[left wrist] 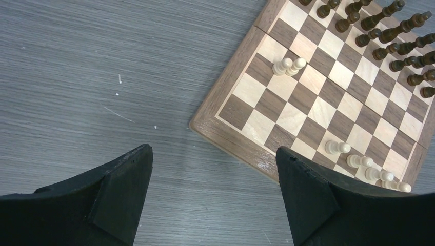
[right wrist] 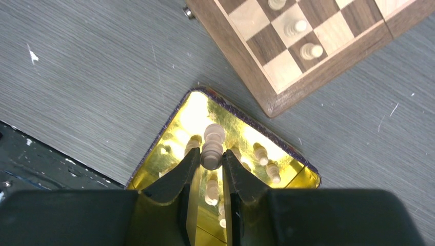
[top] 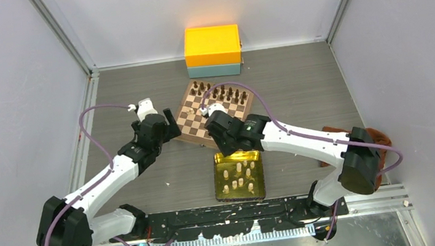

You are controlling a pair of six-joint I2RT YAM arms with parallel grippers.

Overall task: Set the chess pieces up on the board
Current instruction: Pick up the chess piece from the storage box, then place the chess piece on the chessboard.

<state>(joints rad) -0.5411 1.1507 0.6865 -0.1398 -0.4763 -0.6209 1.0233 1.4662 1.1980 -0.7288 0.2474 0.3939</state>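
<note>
The board [top: 186, 126] lies at the table's middle, with dark brown pieces [top: 221, 91] along its far rows. My right gripper [right wrist: 211, 156] is shut on a pale cream chess piece [right wrist: 213, 136] and holds it over the far corner of the gold tray [right wrist: 197, 108], just short of the board's near edge [right wrist: 287, 97]. Several more cream pieces [right wrist: 260, 152] lie in the tray. Several cream pieces [left wrist: 289, 65] stand on the board. My left gripper [left wrist: 214, 159] is open and empty over bare table by the board's left corner [left wrist: 225, 134].
An orange and teal box [top: 213, 50] stands behind the board. A brown cloth [top: 378, 135] lies at the right by the right arm. Grey walls close in the table on both sides.
</note>
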